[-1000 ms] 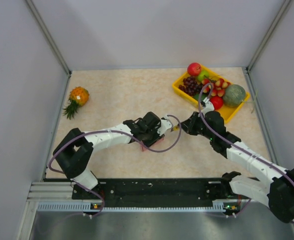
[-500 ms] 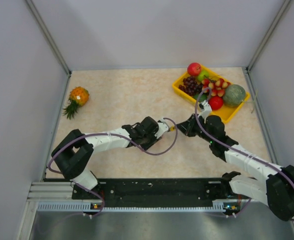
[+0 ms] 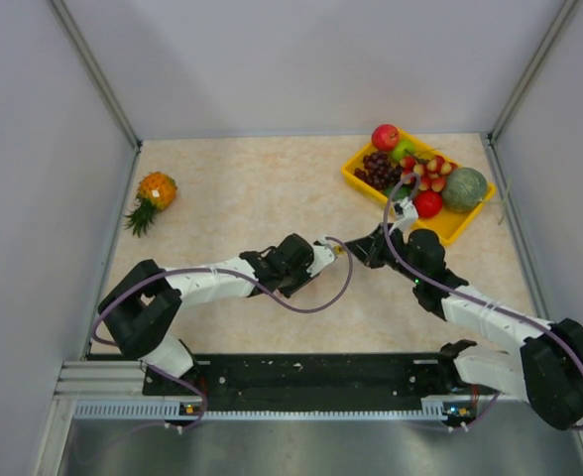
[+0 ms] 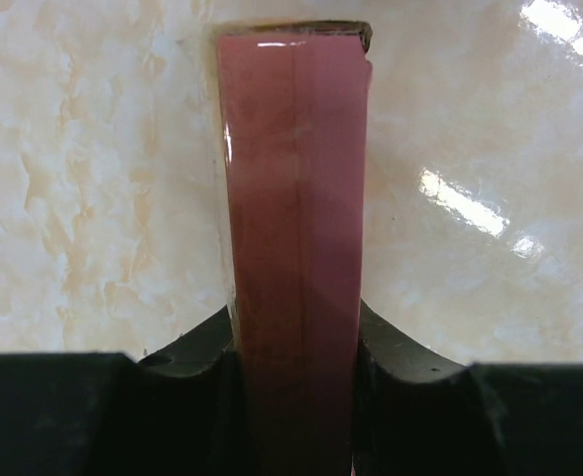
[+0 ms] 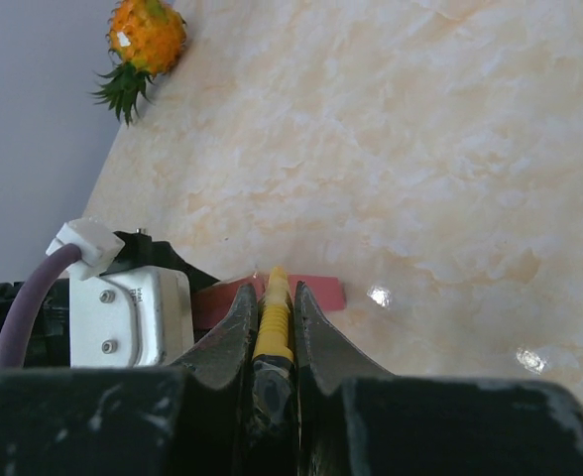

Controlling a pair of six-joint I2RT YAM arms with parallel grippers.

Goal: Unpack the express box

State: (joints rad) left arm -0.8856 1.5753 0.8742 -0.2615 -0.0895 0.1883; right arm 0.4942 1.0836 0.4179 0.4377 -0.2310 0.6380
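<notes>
The express box (image 4: pixel 293 188) sits pinched between the two black fingers (image 4: pixel 396 347) of the left gripper (image 4: pixel 293 342), near the middle of the marbled table (image 3: pixel 242 178) and a little toward its front edge. From the left wrist camera it shows as a long pink face with a faint line down its middle, running straight away from the fingers, which press on its two long sides. Whether the box rests on the tabletop or is held just above it cannot be told. From above, the left gripper (image 3: pixel 318 256) covers the box almost wholly. The right gripper (image 3: pixel 363 248) faces it from the right, the two nearly tip to tip. Its jaws are squeezed onto a yellow utility knife (image 5: pixel 273 322), which stands between them and points left. In the right wrist view the knife's tip reaches the thin pink edge of the box (image 5: pixel 321 292), though actual contact cannot be made out. A pineapple (image 3: pixel 153 193) lies well apart near the table's left edge. A yellow fruit tray (image 3: pixel 355 178) stands at the far right corner, holding a red apple (image 3: pixel 385 137), dark grapes (image 3: pixel 375 167) and a green melon (image 3: pixel 464 186).
</notes>
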